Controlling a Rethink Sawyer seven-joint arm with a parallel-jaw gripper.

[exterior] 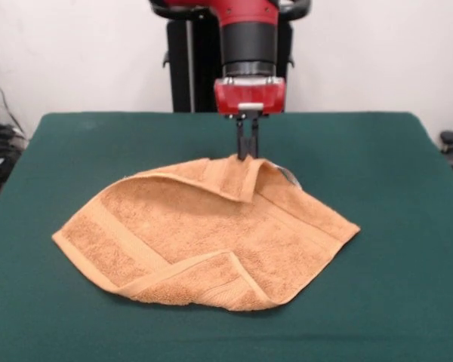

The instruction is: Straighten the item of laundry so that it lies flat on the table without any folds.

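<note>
Orange-tan terry towel [204,237] is lying mid-tabletop [377,151] before you, 2 corners folded over: 1 at the near edge, 1 at the far edge. Your hand [247,145] is pinching that far fold, fingers [241,143] pressed together, lifting it slightly.

One towel [211,234], one table [408,302], one tool [248,151]

Lab: pedestal robot arm [249,38], plain white wall [377,53].
</note>
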